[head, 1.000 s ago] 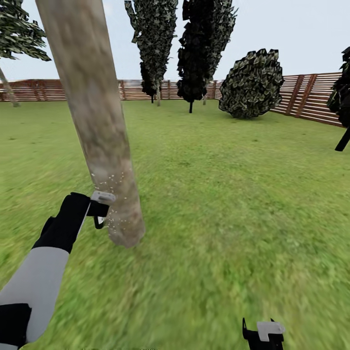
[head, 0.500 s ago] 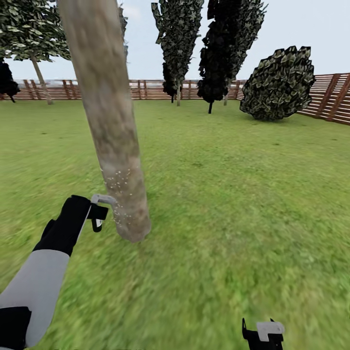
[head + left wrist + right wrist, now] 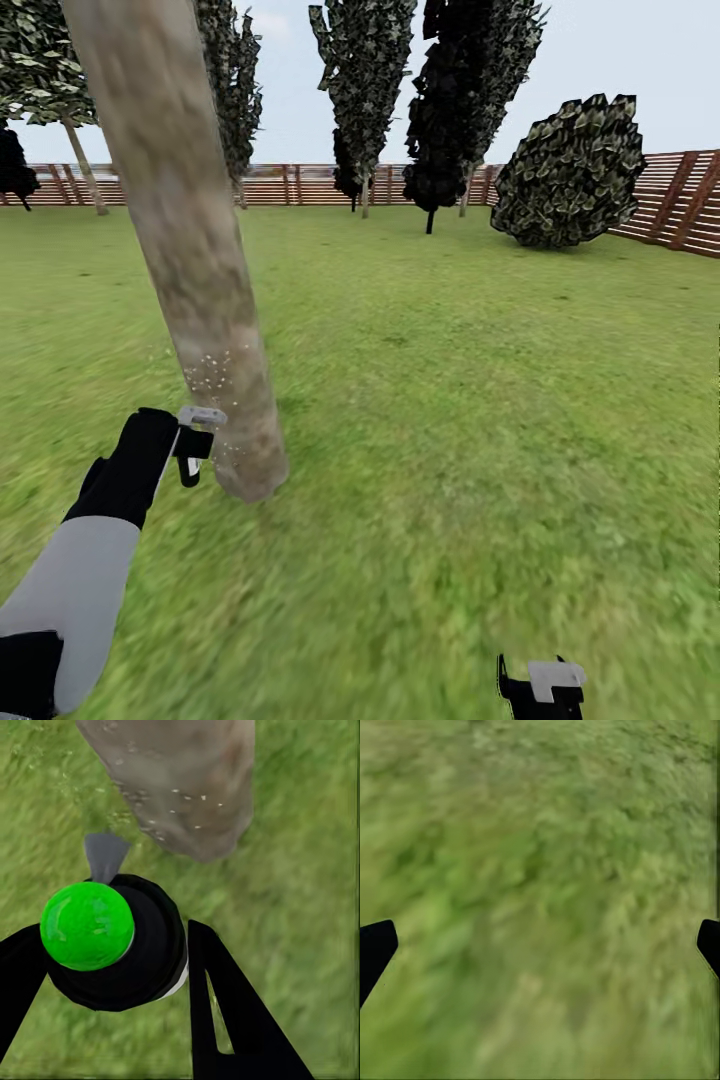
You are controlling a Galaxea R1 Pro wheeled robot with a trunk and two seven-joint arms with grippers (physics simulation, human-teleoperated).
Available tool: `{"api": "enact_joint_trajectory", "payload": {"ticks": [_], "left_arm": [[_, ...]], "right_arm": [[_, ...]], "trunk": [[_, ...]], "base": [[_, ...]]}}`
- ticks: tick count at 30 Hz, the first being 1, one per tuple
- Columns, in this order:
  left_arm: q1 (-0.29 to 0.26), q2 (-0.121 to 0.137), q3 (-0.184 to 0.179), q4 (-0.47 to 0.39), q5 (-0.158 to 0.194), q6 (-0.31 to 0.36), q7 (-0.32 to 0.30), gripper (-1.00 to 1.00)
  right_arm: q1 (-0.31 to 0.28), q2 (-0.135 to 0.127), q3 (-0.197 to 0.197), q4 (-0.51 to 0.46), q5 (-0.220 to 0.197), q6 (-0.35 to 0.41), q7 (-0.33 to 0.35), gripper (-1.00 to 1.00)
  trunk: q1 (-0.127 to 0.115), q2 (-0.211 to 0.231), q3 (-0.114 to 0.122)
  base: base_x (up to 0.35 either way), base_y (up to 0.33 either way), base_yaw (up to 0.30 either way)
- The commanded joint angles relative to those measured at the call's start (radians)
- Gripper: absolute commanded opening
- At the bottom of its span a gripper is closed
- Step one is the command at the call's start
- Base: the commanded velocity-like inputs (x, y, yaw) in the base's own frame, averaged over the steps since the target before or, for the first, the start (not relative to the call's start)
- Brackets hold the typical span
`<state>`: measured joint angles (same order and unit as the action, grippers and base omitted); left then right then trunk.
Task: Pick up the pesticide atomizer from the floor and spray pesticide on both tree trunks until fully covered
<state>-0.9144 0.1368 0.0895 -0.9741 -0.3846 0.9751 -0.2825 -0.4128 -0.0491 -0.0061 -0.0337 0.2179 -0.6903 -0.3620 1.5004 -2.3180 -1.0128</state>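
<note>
While the left gripper [image 3: 112, 967] pinches the pesticide atomizer [image 3: 124, 945] between its two black fingers [image 3: 225, 1012], the can shows in the left wrist view as a black round body with a bright green cap [image 3: 87, 925] and a small grey nozzle [image 3: 105, 856] that points at the tree trunk [image 3: 180, 780]. From the head view, the left gripper [image 3: 195, 440] sits just beside the base of the tree trunk [image 3: 190, 270], on its left side, at the end of a grey forearm with a black wrist section that reaches forward and up from the lower left. Contact between nozzle and bark cannot be confirmed. The trunk is a thick, branchless, grey-brown column with mottled pale bark. It leans across the head view and meets the lawn [image 3: 450, 400] just right of the gripper. Fine white specks [image 3: 210, 375] dot the bark directly above the gripper.

The right gripper [image 3: 541, 690] hangs low, well to the right of the trunk and nearer the robot, over bare grass; in the right wrist view its black fingertips [image 3: 375, 949] stand spread wide apart with nothing between them.

Beyond the trunk stand several trees with dark foliage [image 3: 365, 80], a round bush [image 3: 570, 170] and a brown slatted fence [image 3: 680, 200].
</note>
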Motion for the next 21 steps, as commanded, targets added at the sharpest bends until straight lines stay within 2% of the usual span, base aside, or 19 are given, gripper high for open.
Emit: {"api": "enact_joint_trajectory", "payload": {"ticks": [1,4,15,21], "left_arm": [[0.0,0.0,0.003,0.006,0.001,0.0,0.002,-1.0],[0.005,0.0,0.006,0.014,0.001,-0.001,0.004,-1.0],[0.014,-0.002,0.007,0.015,0.0,-0.001,0.006,-1.0],[0.014,-0.002,0.007,0.015,0.0,-0.001,0.006,-1.0]], "right_arm": [[0.0,0.0,0.0,0.0,0.0,0.0,0.0,1.0],[0.0,0.0,0.0,0.0,0.0,0.0,0.0,1.0],[0.0,0.0,0.0,0.0,0.0,0.0,0.0,1.0],[0.0,0.0,0.0,0.0,0.0,0.0,0.0,1.0]], "trunk": [[0.0,0.0,0.0],[0.0,0.0,0.0],[0.0,0.0,0.0],[0.0,0.0,0.0]], "base": [[0.085,-0.274,0.007],[0.083,-0.274,0.128],[0.087,-0.274,0.262],[0.097,-0.274,0.032]]}}
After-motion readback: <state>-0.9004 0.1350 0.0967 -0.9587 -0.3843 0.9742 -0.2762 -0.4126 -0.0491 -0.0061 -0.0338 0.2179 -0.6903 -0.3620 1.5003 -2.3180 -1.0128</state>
